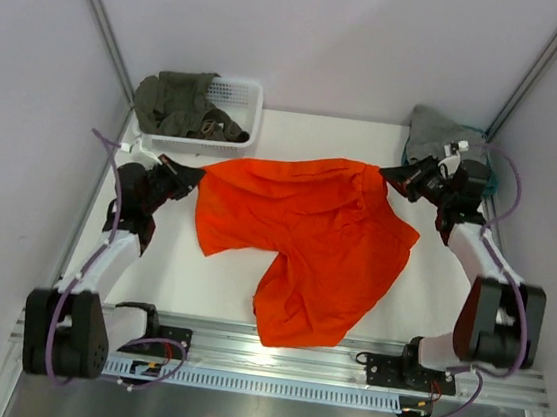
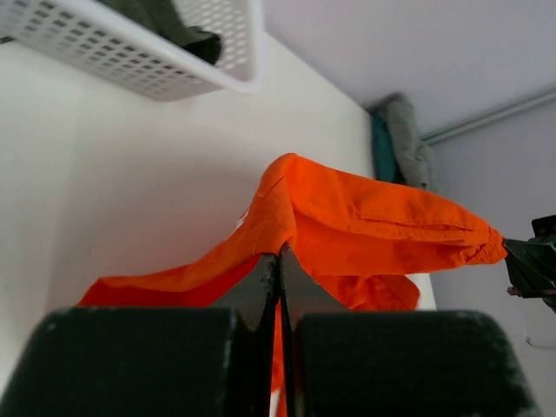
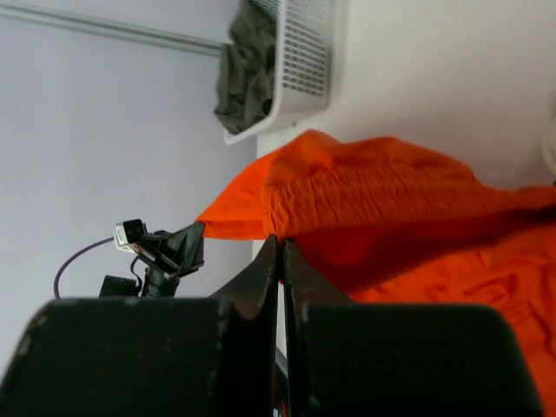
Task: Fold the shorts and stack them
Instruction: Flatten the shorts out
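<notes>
The bright orange shorts [image 1: 305,237] lie spread across the middle of the white table, waistband toward the right, one leg trailing to the front edge. My left gripper [image 1: 194,176] is shut on the corner of a leg hem, the cloth pinched between its fingertips in the left wrist view [image 2: 281,249]. My right gripper [image 1: 391,173] is shut on the waistband's back corner, seen in the right wrist view [image 3: 281,241]. The side of the shorts hangs stretched and lifted between the two grippers. The drawstring and logo are hidden.
A white mesh basket [image 1: 239,113] with an olive-green garment [image 1: 175,101] stands at the back left. A grey and teal garment pile [image 1: 438,131] lies at the back right, behind my right arm. Walls close in both sides.
</notes>
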You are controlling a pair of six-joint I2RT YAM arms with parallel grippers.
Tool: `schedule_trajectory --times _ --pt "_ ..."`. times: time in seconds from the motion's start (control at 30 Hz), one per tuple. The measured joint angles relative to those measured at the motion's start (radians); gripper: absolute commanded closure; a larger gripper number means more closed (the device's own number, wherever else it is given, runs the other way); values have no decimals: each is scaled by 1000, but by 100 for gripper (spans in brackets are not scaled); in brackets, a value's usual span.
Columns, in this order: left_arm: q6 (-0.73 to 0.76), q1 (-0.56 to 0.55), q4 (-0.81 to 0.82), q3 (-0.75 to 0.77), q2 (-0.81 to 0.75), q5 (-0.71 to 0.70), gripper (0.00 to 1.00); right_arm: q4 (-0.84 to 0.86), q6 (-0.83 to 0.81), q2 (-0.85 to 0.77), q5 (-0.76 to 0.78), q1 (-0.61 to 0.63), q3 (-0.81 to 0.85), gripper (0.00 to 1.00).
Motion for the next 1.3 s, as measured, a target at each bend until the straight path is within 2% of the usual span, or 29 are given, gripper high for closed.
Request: schedule_trajectory --times 0.13,0.3,0.67,0.77,0.8,0.83,0.9,0.93,1.0,1.17,1.3 --pt "-4 -3 90 0 173 -54 100 84 -4 257 15 11 55 100" --pt "-29 -3 180 32 373 -88 100 156 4 549 21 25 223 100" --pt "-84 -3 285 225 662 -141 100 165 -4 930 29 51 726 100" --pt "-106 -3 301 266 735 -147 100 160 -3 1040 29 55 883 95" --pt "-113 -3 305 275 755 -150 98 153 -3 1081 28 56 947 89" --pt "-116 -3 304 281 770 -156 73 150 -2 1121 31 57 1004 64" --pt "-122 -3 302 283 783 -170 41 135 -4 1186 35 58 1101 41" --pt "-129 -3 298 283 783 -182 19 104 -8 1224 39 59 1168 13" --pt "-126 -3 293 287 779 -198 2 59 -28 1265 50 60 1247 1" --pt "-102 -3 237 291 723 -240 1 -67 -101 1286 95 61 1367 0" --pt "-68 -5 177 285 594 -268 1 -141 -180 1245 121 63 1362 1"
